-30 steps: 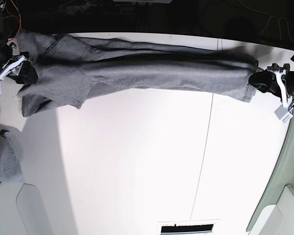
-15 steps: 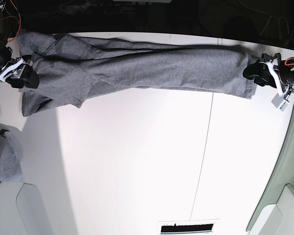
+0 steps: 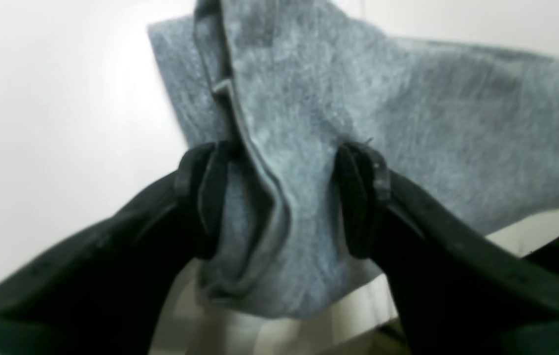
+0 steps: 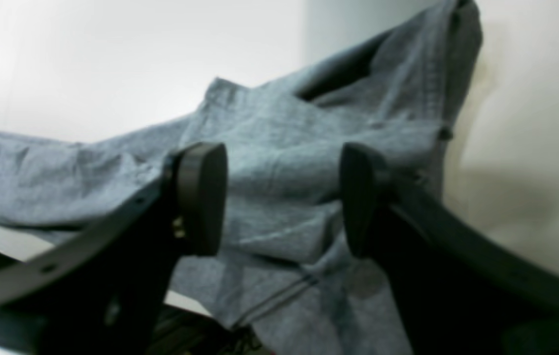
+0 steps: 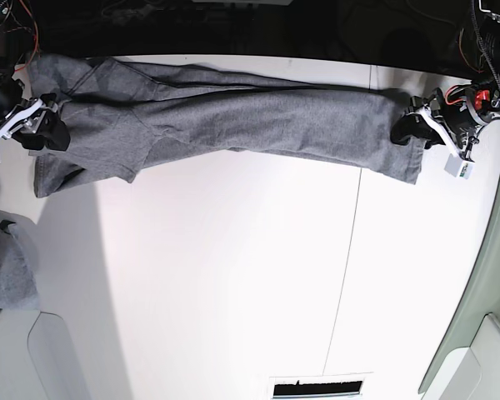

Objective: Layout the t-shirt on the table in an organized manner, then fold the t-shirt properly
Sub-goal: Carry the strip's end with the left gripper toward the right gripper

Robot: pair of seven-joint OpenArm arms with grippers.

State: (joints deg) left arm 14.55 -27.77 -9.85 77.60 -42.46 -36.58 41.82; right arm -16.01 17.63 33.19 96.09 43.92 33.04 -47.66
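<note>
T-shirt (image 5: 233, 121): heather-grey, stretched in a long narrow band along the far edge of the table (image 5: 233, 275), apparently to flatten it before folding. Left pincer (image 3: 279, 197): jaws wide, bunched hem between them, not pinched. Right pincer (image 4: 282, 197): jaws wide, over cloth, gripping nothing. Free room: broad bare white surface on the near side; grey cloth bundle (image 5: 8, 267) lies well apart

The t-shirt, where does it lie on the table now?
In the base view, the t-shirt lies stretched along the far edge of the table, between the right gripper and the left gripper.
</note>
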